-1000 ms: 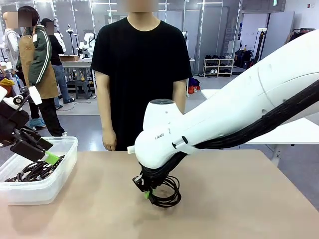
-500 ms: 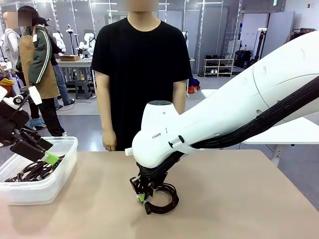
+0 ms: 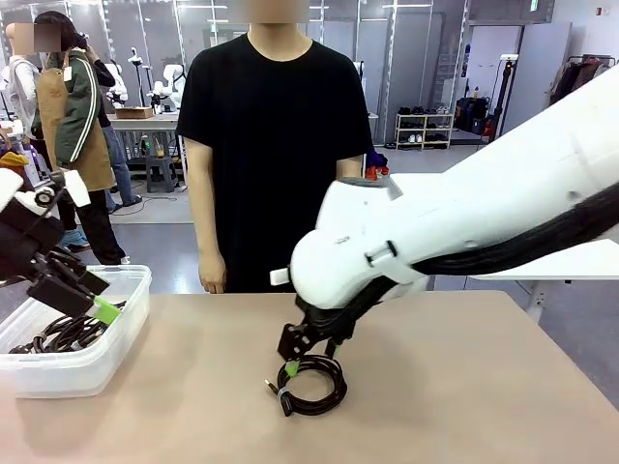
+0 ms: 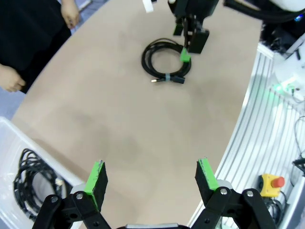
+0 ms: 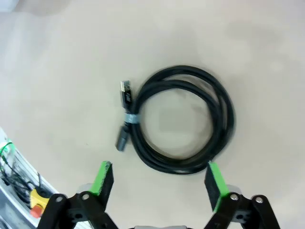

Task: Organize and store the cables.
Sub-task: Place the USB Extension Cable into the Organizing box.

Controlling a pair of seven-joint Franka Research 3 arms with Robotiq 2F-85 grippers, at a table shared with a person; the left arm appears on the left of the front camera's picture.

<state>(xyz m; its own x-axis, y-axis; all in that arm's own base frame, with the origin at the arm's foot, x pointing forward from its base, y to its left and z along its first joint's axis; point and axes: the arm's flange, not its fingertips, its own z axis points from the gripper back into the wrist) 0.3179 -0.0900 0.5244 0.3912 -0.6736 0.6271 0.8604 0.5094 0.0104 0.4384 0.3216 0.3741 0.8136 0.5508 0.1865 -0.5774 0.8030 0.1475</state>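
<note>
One black cable coil (image 3: 311, 387) lies flat on the tan table, bound with a small band, its plug ends pointing left. My right gripper (image 3: 302, 360) hovers just above the coil's near-left edge, open and holding nothing. The right wrist view looks straight down on the coil (image 5: 227, 119), which lies between the spread fingers (image 5: 103, 177) of my right gripper (image 5: 158, 183). Several more coiled cables (image 3: 68, 332) lie in a clear plastic bin (image 3: 82, 365) at the left. My left gripper (image 3: 100, 296) hangs open over that bin. In the left wrist view my left gripper (image 4: 151, 179) is open, with the coil (image 4: 145, 59) and the right gripper (image 4: 189, 45) far off.
A person in a black shirt (image 3: 274, 116) stands at the table's far edge with arms hanging down. The bin's wall (image 4: 7, 131) and its cables (image 4: 28, 176) sit at the left wrist view's lower left. Bare tabletop (image 3: 464, 387) lies to the right of the coil.
My right gripper has let go of the coil and lifted up and to the right, leaving the coil flat on the table. The left arm has barely moved.
</note>
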